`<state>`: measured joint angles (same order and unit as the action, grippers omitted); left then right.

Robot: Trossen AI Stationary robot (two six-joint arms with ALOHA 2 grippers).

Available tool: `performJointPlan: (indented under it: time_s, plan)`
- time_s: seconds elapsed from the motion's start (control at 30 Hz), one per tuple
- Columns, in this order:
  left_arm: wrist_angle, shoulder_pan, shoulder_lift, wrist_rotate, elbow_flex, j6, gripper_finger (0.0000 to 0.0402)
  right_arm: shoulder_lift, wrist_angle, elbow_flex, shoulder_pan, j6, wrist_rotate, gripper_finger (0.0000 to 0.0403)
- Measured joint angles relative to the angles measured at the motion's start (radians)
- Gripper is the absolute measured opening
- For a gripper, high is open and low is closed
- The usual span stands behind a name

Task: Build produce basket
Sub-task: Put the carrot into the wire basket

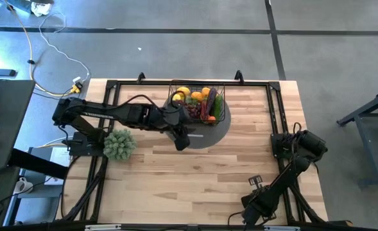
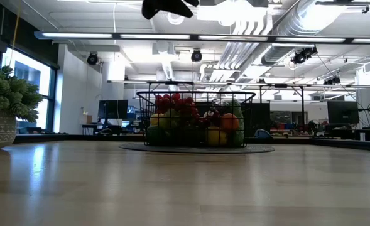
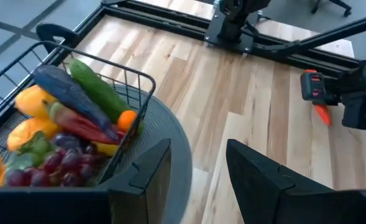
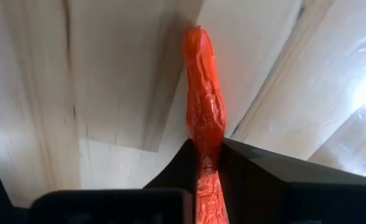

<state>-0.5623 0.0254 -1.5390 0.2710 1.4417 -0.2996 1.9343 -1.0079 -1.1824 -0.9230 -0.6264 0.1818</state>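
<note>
1. Basket [image 1: 198,102] sits on the grey disc [image 1: 221,131] at the table's far side, already holding produce [image 3: 58,137].
2. Your right gripper [image 4: 209,163] is clenched on an orange-red chilli [image 4: 202,106]; lift straight before swinging over.
3. Left gripper [image 3: 198,171] hangs partly open, empty, beside the basket; move it clear.
4. Only the wrist views show the chilli.

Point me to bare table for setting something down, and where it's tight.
Free: the wide wood strip between the plant and the right gripper, and the patch between the basket and the right arm's base. Tight: around the basket and its grey disc, where the left gripper hangs.
</note>
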Motion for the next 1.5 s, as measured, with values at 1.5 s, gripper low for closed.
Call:
performJointPlan:
  time_s: [1.5]
  plan:
    - [0.16,-0.029,0.719,-0.088,-0.655,-0.056,0.0144,-0.122,0.35,-0.16,0.549,-0.334,-0.348,0.0007]
